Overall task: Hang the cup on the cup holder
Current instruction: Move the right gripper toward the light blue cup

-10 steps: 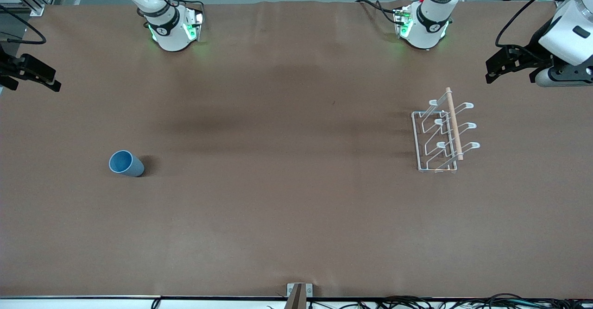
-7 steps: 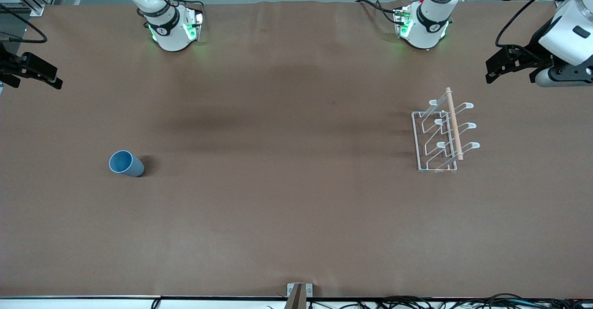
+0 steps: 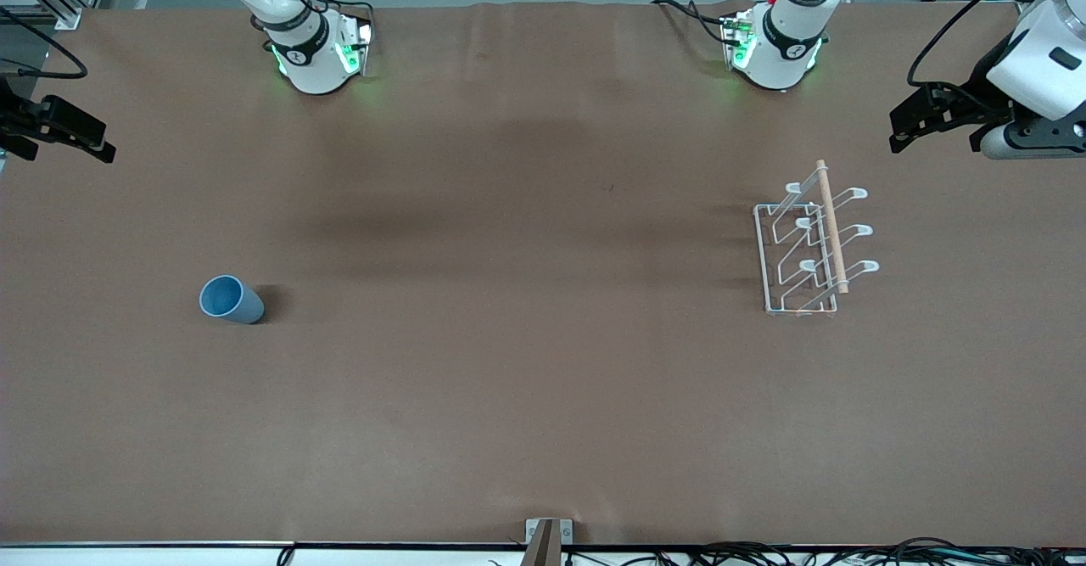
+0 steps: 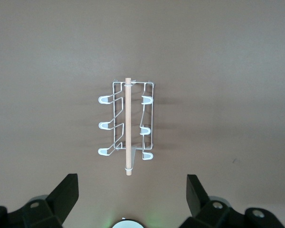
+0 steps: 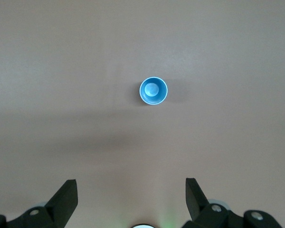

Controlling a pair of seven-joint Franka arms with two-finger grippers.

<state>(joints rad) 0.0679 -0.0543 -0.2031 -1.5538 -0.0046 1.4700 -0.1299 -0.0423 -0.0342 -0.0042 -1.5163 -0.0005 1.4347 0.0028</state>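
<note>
The light-blue cup (image 3: 231,300) stands upright, mouth up, toward the right arm's end of the table; the right wrist view looks straight down into the cup (image 5: 153,91). The white wire cup holder (image 3: 813,248) with its wooden rod stands toward the left arm's end, and the left wrist view shows the holder (image 4: 127,121) from above. My right gripper (image 3: 102,147) hangs open and empty high over the table's edge at its end, well apart from the cup. High over the opposite edge my left gripper (image 3: 901,130) is open and empty too. Wide-spread fingers (image 4: 66,192) (image 5: 66,194) frame both wrist views.
The brown table cover (image 3: 526,337) lies bare between cup and holder. The two arm bases (image 3: 316,57) (image 3: 776,53) stand along the table edge farthest from the front camera. A small bracket (image 3: 547,536) and cables sit at the nearest edge.
The right gripper has not moved. Cup, cup holder and left gripper have not moved.
</note>
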